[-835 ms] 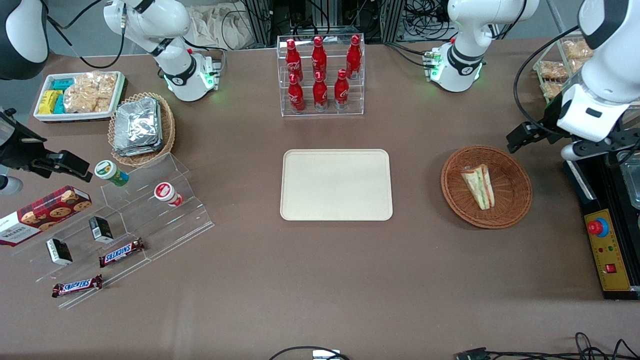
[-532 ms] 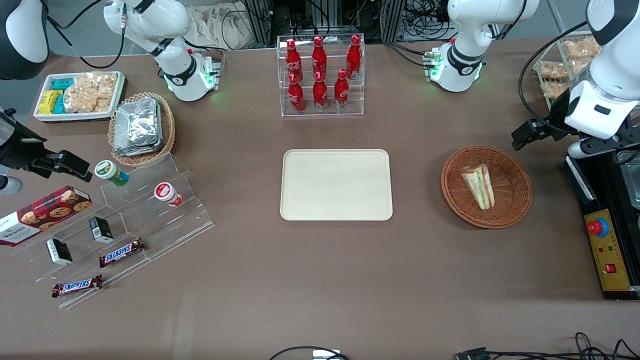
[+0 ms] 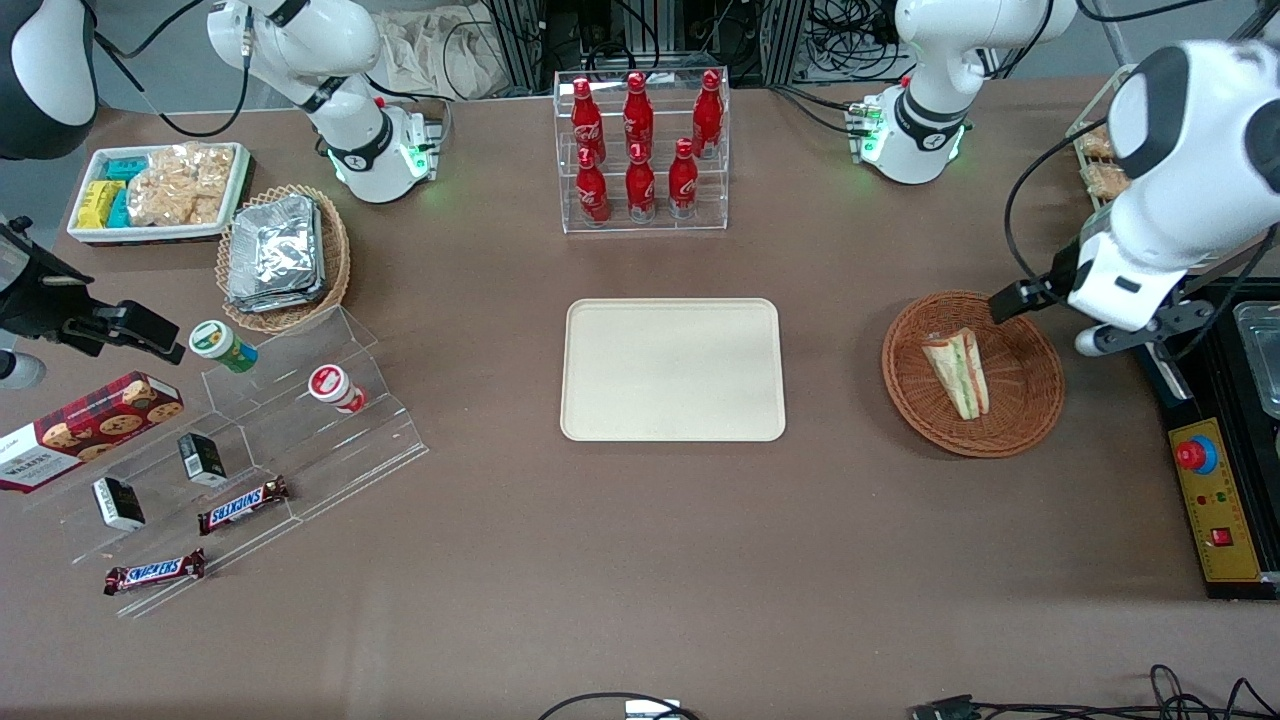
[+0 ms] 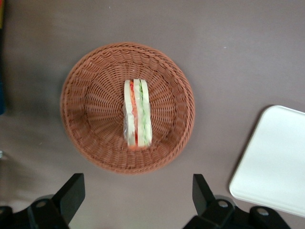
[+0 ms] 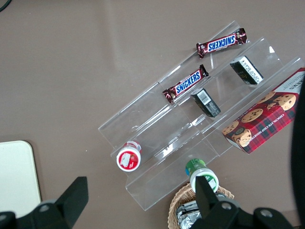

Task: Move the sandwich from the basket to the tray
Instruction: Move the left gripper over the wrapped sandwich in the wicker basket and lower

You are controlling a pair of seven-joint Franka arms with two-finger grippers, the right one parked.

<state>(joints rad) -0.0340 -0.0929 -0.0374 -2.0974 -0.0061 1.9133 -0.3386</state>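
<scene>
The sandwich (image 3: 957, 372), a clear-wrapped white wedge with green and red-orange layers, lies in the round reddish-brown basket (image 3: 1030, 405). The cream tray (image 3: 672, 370) lies flat at mid-table, beside the basket toward the parked arm's end. My left gripper (image 3: 1138, 335) hovers above the table just outside the basket's rim, on the working arm's side. In the left wrist view its black fingers (image 4: 71, 192) stand wide apart around the gripper's middle (image 4: 137, 195), with nothing between them. That view also shows the sandwich (image 4: 137, 113), the basket (image 4: 90, 109) and a tray corner (image 4: 274, 160).
A clear rack of red bottles (image 3: 640, 150) stands farther from the front camera than the tray. A black control box with a red button (image 3: 1215, 480) lies at the working arm's end. Snack shelves, a tan basket of foil packs (image 3: 280, 255) and a white dish lie toward the parked arm's end.
My left arm has come down somewhat, but the gripper is still high above the table. The sandwich, basket and tray have not moved.
</scene>
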